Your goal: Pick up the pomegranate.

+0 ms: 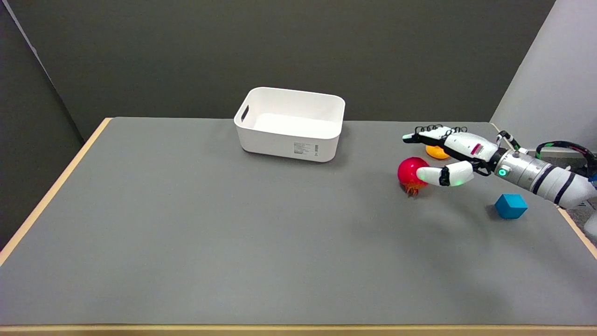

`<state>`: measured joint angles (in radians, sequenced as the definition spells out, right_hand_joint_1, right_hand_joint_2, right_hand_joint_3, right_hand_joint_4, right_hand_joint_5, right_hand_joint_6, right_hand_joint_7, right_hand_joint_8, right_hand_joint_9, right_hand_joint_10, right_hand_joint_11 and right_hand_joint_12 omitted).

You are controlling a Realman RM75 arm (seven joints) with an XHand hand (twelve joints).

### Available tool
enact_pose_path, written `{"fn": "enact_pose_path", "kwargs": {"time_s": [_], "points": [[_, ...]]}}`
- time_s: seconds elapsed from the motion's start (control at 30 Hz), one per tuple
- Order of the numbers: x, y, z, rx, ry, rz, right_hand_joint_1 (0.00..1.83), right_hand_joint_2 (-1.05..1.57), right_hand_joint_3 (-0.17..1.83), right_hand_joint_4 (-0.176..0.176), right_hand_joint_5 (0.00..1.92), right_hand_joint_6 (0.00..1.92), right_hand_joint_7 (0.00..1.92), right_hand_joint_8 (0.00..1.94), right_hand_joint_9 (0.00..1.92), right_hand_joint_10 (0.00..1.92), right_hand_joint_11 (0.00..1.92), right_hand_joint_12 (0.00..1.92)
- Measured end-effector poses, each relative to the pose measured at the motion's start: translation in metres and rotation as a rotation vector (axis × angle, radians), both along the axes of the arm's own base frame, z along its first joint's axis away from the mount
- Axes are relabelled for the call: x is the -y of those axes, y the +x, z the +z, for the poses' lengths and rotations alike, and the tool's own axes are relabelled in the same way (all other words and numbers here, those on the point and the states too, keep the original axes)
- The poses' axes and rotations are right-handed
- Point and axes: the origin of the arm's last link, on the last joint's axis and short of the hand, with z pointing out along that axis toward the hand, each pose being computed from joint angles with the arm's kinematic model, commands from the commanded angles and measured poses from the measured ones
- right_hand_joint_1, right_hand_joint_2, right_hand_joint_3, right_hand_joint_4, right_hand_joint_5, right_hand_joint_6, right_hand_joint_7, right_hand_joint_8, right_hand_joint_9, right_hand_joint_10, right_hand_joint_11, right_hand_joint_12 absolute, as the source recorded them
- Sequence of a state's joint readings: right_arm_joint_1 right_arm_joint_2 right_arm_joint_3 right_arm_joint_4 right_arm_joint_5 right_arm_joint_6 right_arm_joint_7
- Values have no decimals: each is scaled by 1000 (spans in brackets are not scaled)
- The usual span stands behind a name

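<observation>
A red pomegranate (409, 172) with an orange crown at its lower side lies on the grey table (233, 233) at the right. My right hand (445, 156) reaches in from the right, just beside and above it. The fingers (426, 135) stretch out flat above the fruit's far side, and the thumb (431, 175) overlaps its near right side. The fingers are apart and do not close around the fruit. I cannot tell whether the thumb touches it.
A white bin (290, 123) stands at the back middle. An orange object (436, 151) lies behind the hand, partly hidden. A blue cube (510, 206) sits under the forearm near the table's right edge.
</observation>
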<state>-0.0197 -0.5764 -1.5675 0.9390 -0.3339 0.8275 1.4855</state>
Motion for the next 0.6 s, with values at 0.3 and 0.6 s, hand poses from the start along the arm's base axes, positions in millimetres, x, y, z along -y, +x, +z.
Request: {"fn": "enact_pose_path", "kwargs": {"time_s": [0.3, 0.6], "points": [[0, -11, 7, -6, -47, -38, 202, 563, 867, 50, 171, 371, 261, 300, 147, 590, 36, 1162], [4, -13, 9, 1, -72, -34, 213, 569, 871, 54, 178, 378, 274, 306, 159, 598, 52, 1172]]}}
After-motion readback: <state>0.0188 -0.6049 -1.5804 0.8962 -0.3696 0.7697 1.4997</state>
